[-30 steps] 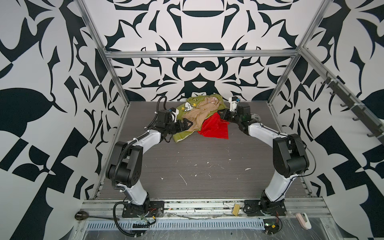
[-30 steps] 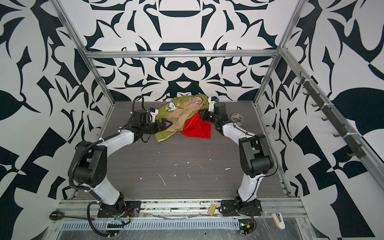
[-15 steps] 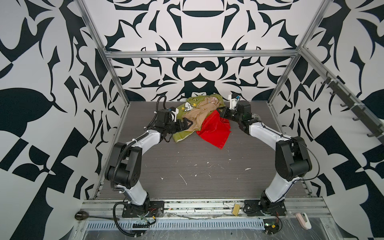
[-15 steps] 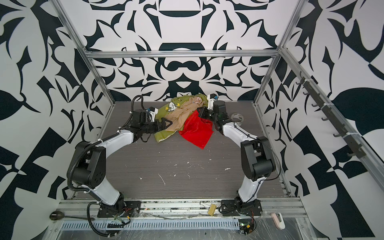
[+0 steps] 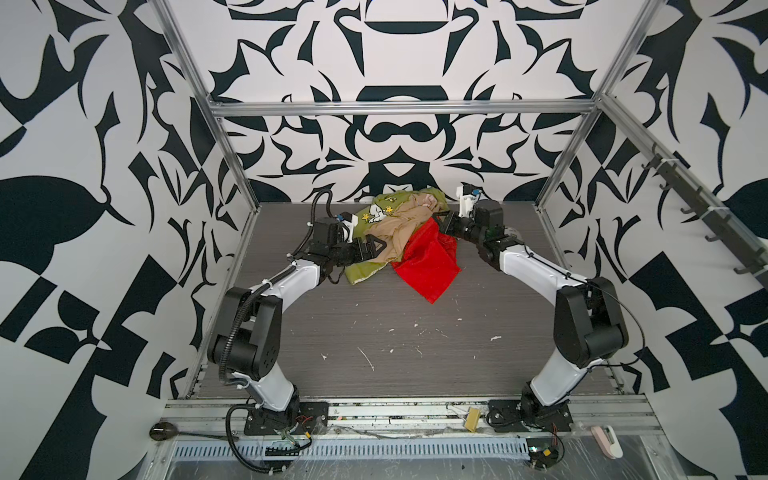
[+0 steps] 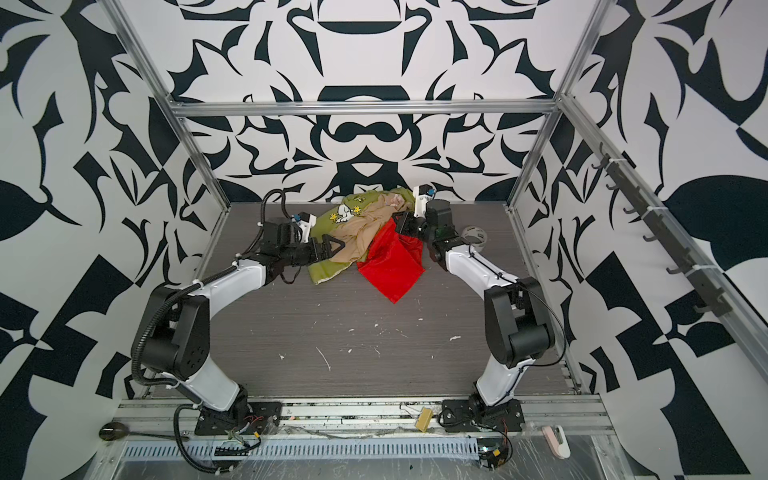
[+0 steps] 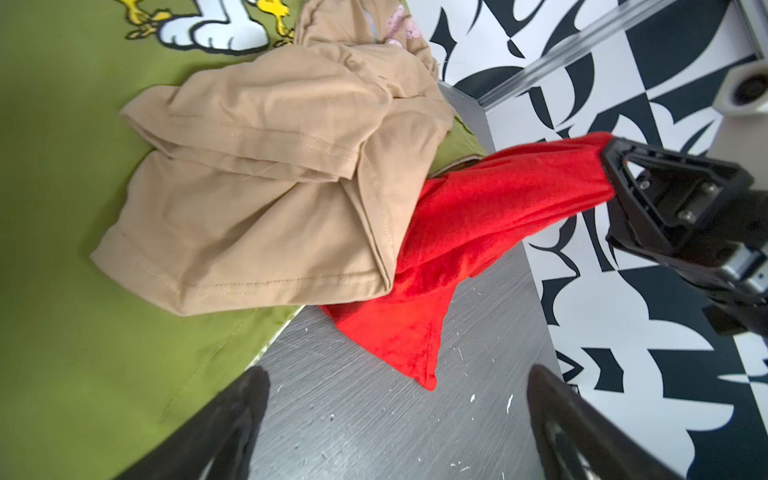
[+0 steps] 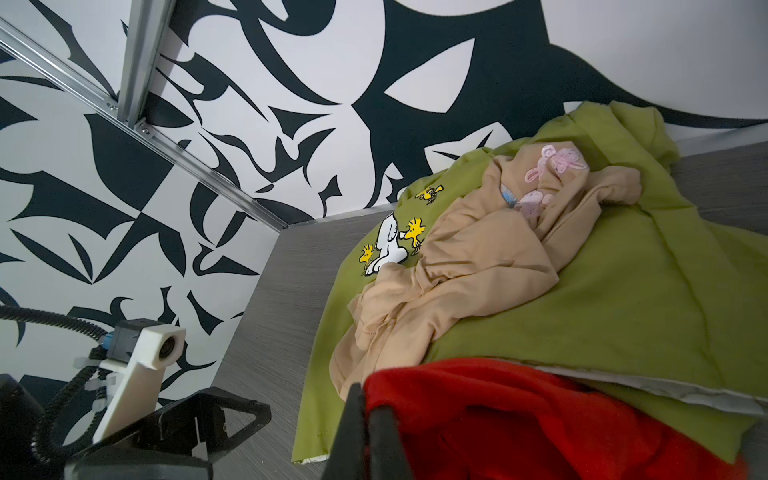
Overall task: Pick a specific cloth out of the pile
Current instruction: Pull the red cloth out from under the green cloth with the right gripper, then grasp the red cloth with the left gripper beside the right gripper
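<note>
This is looking like a robotics lab cell. Silver aluminium bars (image 5: 399, 109) are framing black-and-white patterned panels (image 5: 415, 54) around a grey wood-grain tabletop (image 5: 436, 361). Two white-and-black robot arms (image 5: 291, 282) are standing at its front.

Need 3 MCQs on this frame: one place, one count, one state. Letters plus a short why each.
1. The tan cloth lies:
A. on the olive-green cloth
B. apart from the others
C. beneath all the others

2. Cloths in view:
A. two
B. three
C. four

3. The right gripper is:
A. open
B. shut on the red cloth
C. shut on nothing

1: A, tan folds rest on green fabric in both wrist views.
2: B, only green, tan and red show.
3: B, red fabric runs bunched into its closed jaws in the left wrist view.
</note>
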Robot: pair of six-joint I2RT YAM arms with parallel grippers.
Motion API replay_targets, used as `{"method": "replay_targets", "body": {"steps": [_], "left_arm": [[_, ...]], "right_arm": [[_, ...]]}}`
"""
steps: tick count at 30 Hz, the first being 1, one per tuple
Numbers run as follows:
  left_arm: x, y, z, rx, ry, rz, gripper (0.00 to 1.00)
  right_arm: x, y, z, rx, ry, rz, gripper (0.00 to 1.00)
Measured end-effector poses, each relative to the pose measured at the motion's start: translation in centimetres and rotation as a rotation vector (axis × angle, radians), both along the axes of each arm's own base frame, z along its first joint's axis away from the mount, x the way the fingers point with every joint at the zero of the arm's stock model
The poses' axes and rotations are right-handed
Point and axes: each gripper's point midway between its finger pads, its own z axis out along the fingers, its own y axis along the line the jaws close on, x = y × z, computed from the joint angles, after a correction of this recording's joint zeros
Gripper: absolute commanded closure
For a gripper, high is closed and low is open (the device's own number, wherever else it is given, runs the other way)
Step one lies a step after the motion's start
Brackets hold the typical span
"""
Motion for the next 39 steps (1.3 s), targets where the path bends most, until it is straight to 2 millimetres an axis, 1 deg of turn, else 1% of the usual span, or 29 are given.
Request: {"method": "replay_targets", "body": {"steps": [3,8,11,15,20,23,27,30,35,39], "left_arm": [[-1.1,-1.7,0.4,0.005,-0.049,-0.081,0.0],[-2.8,-4.7,1.6,0.006,-0.168,-0.219,0.02],[-2.9,-5.8,2.1,0.014,-0.228,-0.264,0.03],[-1.7,-7.0,2.4,0.036,-0.298,-0.294,0.03],[0.1,-8.3,1.5,0.09,-0.369,-0.315,0.06],[1.0,-9.0,0.7,0.122,-0.418,-0.322,0.09],[2.6,-9.5,-0.4,0.176,-0.474,-0.32,0.1],[3.7,-9.9,-0.8,0.201,-0.512,-0.323,0.11],[4.6,-10.7,-0.6,0.209,-0.557,-0.331,0.14],[5.3,-11.5,-0.9,0.21,-0.575,-0.339,0.28]], "right_arm": [[-0.1,0.1,0.1,0.005,-0.002,0.01,1.0],[-0.4,0.6,0.5,0.026,-0.015,0.039,1.0],[-0.6,0.9,0.6,0.039,-0.018,0.059,1.0],[-0.8,1.1,0.7,0.049,-0.024,0.074,1.0],[-1.2,1.0,1.0,0.054,-0.033,0.077,1.0],[-1.5,1.0,1.8,0.064,-0.047,0.079,1.0],[-1.9,0.9,2.4,0.072,-0.065,0.08,1.0],[-2.1,0.9,2.4,0.073,-0.066,0.082,1.0],[-2.2,0.8,2.4,0.072,-0.064,0.082,1.0],[-2.2,0.8,2.4,0.072,-0.064,0.082,1.0]]}}
